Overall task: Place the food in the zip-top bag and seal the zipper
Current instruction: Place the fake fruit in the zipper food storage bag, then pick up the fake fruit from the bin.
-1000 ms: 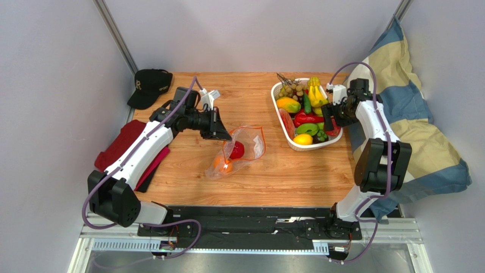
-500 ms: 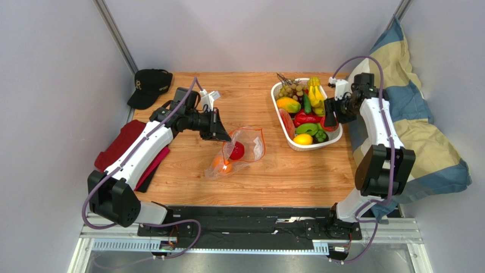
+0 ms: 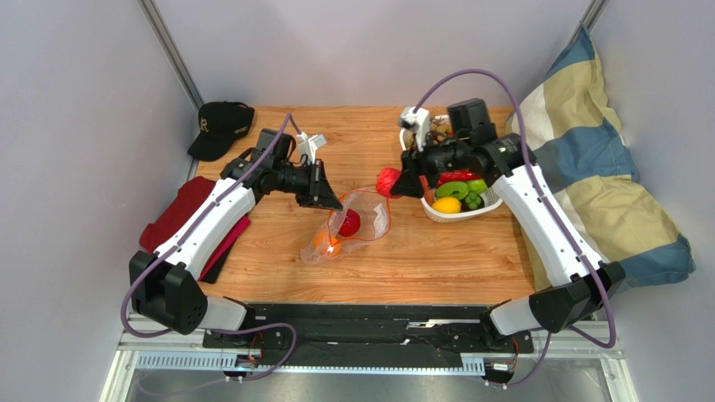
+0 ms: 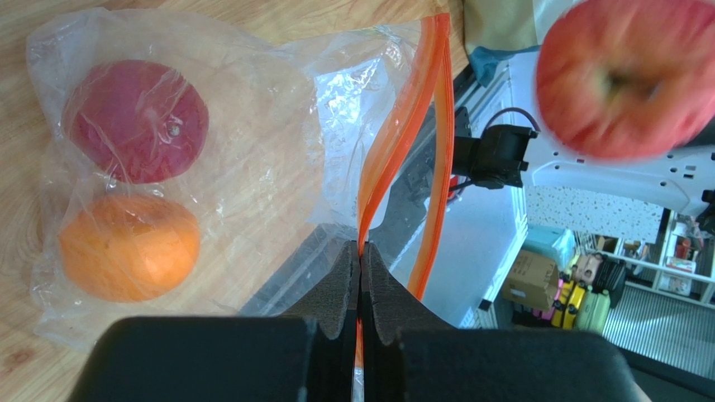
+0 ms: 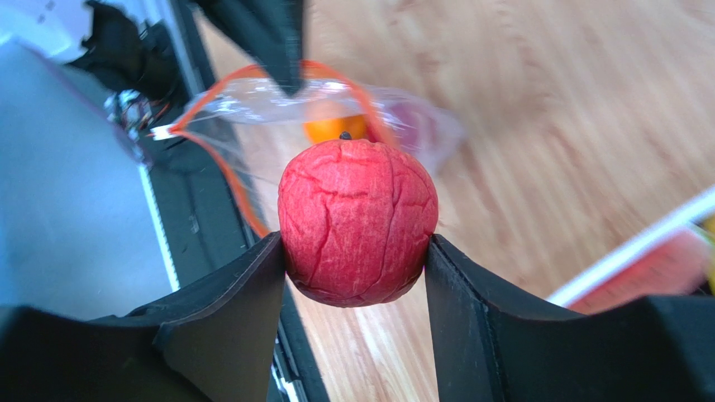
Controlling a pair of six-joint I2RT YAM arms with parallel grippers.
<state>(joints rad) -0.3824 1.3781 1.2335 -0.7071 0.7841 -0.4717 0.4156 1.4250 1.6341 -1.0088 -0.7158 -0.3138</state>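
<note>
The zip-top bag [image 3: 361, 219] lies near the middle of the wooden surface [image 3: 420, 260], its mouth lifted and gaping away from the arm bases. Inside it, at the closed end nearest the bases, sit an orange [image 4: 126, 247] and, just beyond it, a red round fruit [image 4: 138, 121], the two touching or nearly so.

At the left side of the bag's mouth, the left claw [image 4: 361, 276] is pinched fully together on one lip of the zipper [image 4: 445, 109], holding that lip up so the other sags away and the opening shows. This looks like the right place to hold: the film is thin, limp and crinkly and would likely slide or bunch, while the orange-red strip is thicker and stiffer.

Just beyond the bag's mouth and above it, the right claw [image 5: 357, 243] clamps a red apple [image 5: 358, 220] across its middle, one pad on each side, stem end toward the left claw. It appears light, hard and round, so it should drop cleanly but may roll and tug the soft bag. Its creased skin probably helps the pads hold it.

Farther off, to the right of the bag, the white lattice basket [image 3: 457, 216] holds more fruit and vegetables not yet bagged.
</note>
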